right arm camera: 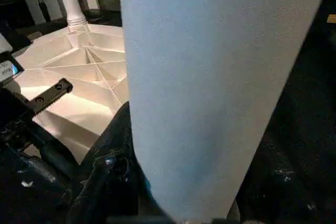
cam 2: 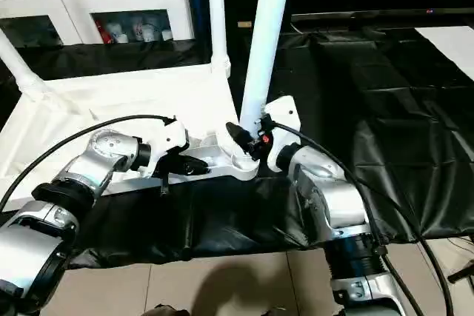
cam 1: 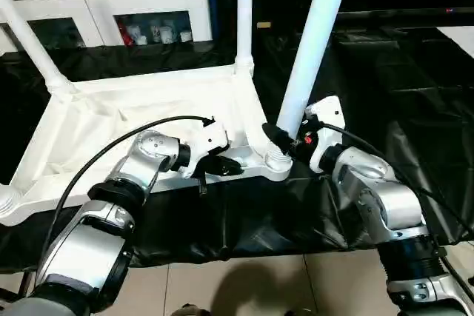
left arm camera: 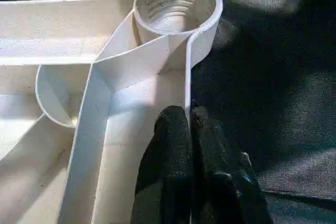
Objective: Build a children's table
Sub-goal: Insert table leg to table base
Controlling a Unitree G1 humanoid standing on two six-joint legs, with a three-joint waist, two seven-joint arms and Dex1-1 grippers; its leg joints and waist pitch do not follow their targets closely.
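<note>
A black, creased cloth (cam 1: 385, 86) covers the work surface; a white cabinet (cam 1: 111, 5) with glass doors stands at the far left. The tabletop (cam 1: 148, 120) lies upside down on the cloth — white plastic, ribbed. Smooth tubular legs rise from its corners. The right gripper (cam 1: 285, 138) grasps the near-right leg (cam 1: 315, 42) just above its socket. The left gripper (left arm camera: 190, 124), clenched, pinches the tabletop's near rim.
</note>
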